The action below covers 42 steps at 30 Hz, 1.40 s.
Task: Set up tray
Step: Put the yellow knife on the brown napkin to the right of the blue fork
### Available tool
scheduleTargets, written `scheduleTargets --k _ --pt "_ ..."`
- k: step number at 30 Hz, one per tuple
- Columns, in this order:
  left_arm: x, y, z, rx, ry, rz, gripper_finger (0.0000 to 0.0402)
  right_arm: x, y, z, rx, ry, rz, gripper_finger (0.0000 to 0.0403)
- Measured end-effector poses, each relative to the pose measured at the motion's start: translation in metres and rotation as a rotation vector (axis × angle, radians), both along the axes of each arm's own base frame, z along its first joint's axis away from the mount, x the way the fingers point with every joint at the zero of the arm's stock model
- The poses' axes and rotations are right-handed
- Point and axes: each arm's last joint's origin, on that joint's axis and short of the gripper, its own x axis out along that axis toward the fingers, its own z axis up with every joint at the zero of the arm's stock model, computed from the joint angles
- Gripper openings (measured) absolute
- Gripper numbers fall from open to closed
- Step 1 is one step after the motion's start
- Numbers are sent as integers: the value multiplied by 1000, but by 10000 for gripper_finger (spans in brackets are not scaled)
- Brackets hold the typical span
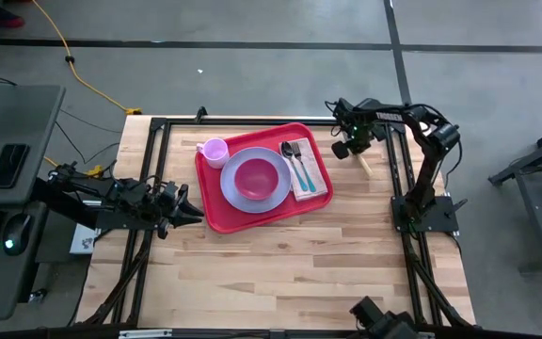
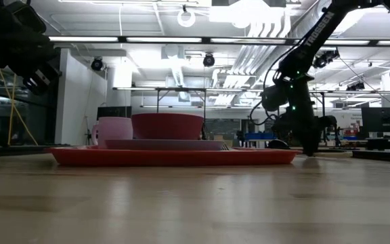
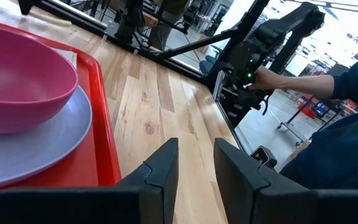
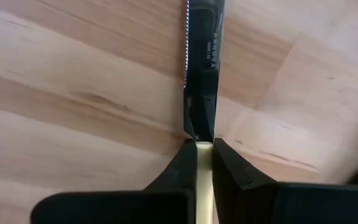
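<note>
We see the glossy red, round-cornered tray (image 1: 216, 209) mid-table holding a lavender plate (image 1: 269, 199), while the right gripper (image 4: 204, 163) pinches a knife's (image 4: 204, 56) cream handle and the left gripper (image 3: 196, 163) stands parted.

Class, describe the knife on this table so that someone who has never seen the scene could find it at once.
Start at the red tray in the middle of the wooden table, then look past its right edge to bare wood. There the right gripper is shut on the knife, with a pale handle and dark serrated blade. It is the only cutlery off the tray.
</note>
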Motion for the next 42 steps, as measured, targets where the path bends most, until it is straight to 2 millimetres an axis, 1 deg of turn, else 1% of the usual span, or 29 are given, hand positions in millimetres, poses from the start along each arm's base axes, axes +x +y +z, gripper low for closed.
scheduleTargets --k 4,11,16,19,22,28,35,42 --pt "0 0 0 0 0 0 134 8 -5 17 -18 -11 10 4" --pt "0 0 0 0 0 0 134 23 -7 50 -11 -11 18 3" --pt "0 0 0 1 0 0 134 40 2 74 14 -32 10 4" --pt "0 0 0 1 0 0 134 54 12 84 20 -62 6 3" --pt "0 0 0 2 0 0 134 68 24 89 21 -91 5 5" --pt "0 0 0 26 -5 -3 134 90 48 90 27 -117 3 6" --pt "0 0 0 27 -6 -4 134 110 64 90 22 -204 -30 7" --pt "0 0 0 29 -6 -4 134 121 74 91 14 -244 -47 4"
